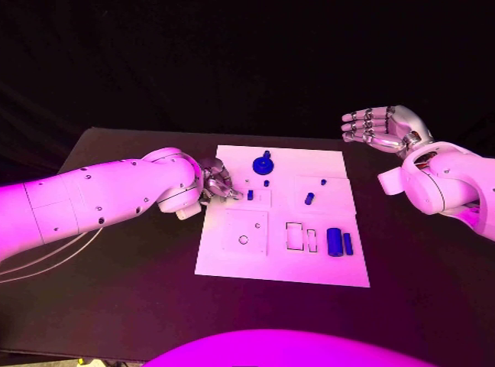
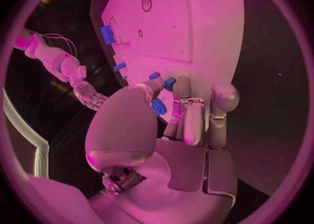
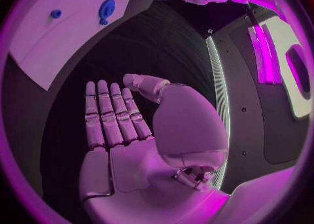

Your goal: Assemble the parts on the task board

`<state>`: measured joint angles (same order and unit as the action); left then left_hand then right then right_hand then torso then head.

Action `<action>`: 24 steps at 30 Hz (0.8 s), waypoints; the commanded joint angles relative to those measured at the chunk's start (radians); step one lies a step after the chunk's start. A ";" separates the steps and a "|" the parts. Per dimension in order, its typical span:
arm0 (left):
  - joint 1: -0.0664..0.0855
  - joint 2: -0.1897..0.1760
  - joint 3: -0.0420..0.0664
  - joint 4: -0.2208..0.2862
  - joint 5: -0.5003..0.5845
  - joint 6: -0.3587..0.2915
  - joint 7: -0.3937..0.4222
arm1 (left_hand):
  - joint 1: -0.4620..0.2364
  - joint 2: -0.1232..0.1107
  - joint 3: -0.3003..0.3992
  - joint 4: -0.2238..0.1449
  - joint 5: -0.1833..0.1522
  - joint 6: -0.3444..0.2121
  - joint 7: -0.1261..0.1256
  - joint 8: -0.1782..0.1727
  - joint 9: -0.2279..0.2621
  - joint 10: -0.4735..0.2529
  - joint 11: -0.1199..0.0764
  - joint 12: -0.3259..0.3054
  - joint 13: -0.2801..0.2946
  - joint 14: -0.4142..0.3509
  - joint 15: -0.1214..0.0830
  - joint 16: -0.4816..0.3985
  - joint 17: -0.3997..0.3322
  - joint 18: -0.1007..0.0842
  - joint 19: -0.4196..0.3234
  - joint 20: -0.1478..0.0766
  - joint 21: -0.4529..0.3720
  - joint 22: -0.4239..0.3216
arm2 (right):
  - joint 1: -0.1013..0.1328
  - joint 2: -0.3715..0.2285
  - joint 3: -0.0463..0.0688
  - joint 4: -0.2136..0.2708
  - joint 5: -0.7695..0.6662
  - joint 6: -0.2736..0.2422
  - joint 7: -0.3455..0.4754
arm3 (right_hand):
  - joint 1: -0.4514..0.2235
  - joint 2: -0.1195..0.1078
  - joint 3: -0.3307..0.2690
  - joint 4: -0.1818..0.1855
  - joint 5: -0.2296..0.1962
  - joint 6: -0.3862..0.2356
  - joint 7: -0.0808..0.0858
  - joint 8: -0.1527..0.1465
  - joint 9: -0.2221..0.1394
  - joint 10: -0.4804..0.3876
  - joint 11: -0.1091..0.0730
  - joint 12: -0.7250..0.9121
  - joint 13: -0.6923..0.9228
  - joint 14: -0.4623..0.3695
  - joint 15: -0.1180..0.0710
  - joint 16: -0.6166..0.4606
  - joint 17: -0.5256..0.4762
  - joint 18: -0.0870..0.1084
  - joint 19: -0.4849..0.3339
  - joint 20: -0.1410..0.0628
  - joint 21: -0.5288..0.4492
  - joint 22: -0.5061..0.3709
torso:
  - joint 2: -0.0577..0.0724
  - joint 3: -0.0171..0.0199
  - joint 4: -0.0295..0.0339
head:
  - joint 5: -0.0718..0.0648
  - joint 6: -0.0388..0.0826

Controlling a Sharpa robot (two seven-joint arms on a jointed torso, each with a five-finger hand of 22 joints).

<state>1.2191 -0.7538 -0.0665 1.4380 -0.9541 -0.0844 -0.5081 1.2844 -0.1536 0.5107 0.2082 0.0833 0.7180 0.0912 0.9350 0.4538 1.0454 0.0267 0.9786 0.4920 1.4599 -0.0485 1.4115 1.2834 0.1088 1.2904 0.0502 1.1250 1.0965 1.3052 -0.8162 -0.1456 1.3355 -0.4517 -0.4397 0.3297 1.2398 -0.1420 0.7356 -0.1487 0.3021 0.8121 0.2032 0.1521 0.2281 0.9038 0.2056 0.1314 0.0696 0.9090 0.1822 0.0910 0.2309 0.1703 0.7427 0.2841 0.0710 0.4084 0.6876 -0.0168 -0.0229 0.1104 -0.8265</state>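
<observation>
The white task board (image 1: 231, 256) lies in the middle of the black table. Several blue parts are on it: a round knobbed piece (image 1: 263, 164) at the rear, a peg (image 1: 309, 198), a cylinder (image 1: 334, 241) and a small piece (image 1: 250, 195) near the left edge. My left hand (image 1: 217, 183) sits at that left edge with its fingers curled. In the left wrist view its thumb and fingertips (image 2: 182, 87) close around a small blue piece (image 2: 169, 83); whether they grip it is unclear. My right hand (image 1: 385, 126) hovers off the board's rear right corner, fingers straight, holding nothing.
A thin blue bar (image 1: 347, 243) lies beside the cylinder, next to rectangular slots (image 1: 295, 236). A round hole (image 1: 243, 239) marks the board's near left. Bare black table (image 1: 424, 267) surrounds the board. In the right wrist view the board (image 3: 52, 41) and round piece (image 3: 107, 8) lie beyond my right hand (image 3: 124, 124).
</observation>
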 commanded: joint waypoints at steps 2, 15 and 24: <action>-0.002 0.003 -0.001 0.006 0.020 -0.008 0.016 | 0.012 -0.012 0.264 -0.094 0.026 -0.012 -0.006 0.027 -0.035 0.013 -0.017 0.000 -0.015 0.021 -0.005 0.009 0.017 0.008 0.023 -0.002 0.012 0.018 | -0.001 0.001 0.000 0.001 0.001 0.003 0.002 | 0.001 0.016 0.001 -0.002 0.012 0.012 0.042 -0.021 -0.007 -0.022 0.005 -0.011 -0.006 -0.006 0.001 -0.015 -0.008 0.006 -0.002 0.003 -0.009 -0.005 | 0.000 -0.0001 0.0002 | 0.000 0.001; 0.000 -0.014 0.011 0.025 0.098 -0.018 0.030 | -0.036 -0.020 0.342 -0.147 0.028 -0.012 -0.005 0.056 -0.030 0.044 -0.019 -0.002 -0.028 0.030 -0.007 0.019 0.034 0.005 0.033 0.000 0.032 0.036 | -0.001 0.002 0.000 0.000 0.002 0.006 0.001 | 0.001 0.016 0.001 -0.002 0.012 0.012 0.042 -0.021 -0.007 -0.022 0.005 -0.011 -0.006 -0.006 0.001 -0.015 -0.008 0.006 -0.002 0.003 -0.009 -0.005 | 0.000 0.0002 0.0002 | 0.000 0.004; 0.015 -0.027 0.030 0.022 0.126 0.020 0.019 | -0.044 -0.020 0.354 -0.155 0.027 -0.011 -0.005 0.060 -0.030 0.050 -0.020 -0.002 -0.029 0.032 -0.007 0.022 0.038 0.004 0.036 0.000 0.038 0.042 | -0.002 0.002 0.000 0.000 0.002 0.007 0.000 | 0.000 0.016 0.001 -0.002 0.013 0.012 0.042 -0.021 -0.007 -0.022 0.005 -0.011 -0.006 -0.006 0.001 -0.015 -0.009 0.006 -0.002 0.003 -0.009 -0.008 | 0.000 0.0000 0.0007 | 0.000 0.005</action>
<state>1.2318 -0.7815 -0.0375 1.4615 -0.8353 -0.0763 -0.4866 1.2497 -0.1874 0.7482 0.0620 0.0673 0.6629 0.0969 0.9503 0.4030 1.0641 0.0161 0.9786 0.4724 1.4600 -0.0487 1.4137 1.2904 0.1085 1.3082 0.0536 1.1459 1.1201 1.3040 -0.8150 -0.1457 1.3351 -0.4499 -0.4357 0.3289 1.2398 -0.1420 0.7356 -0.1487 0.3021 0.8121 0.2032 0.1521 0.2280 0.9037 0.2055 0.1314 0.0696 0.9090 0.1822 0.0910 0.2285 0.1703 0.7427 0.2841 0.0710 0.4061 0.6873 -0.0168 -0.0222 0.1097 -0.8214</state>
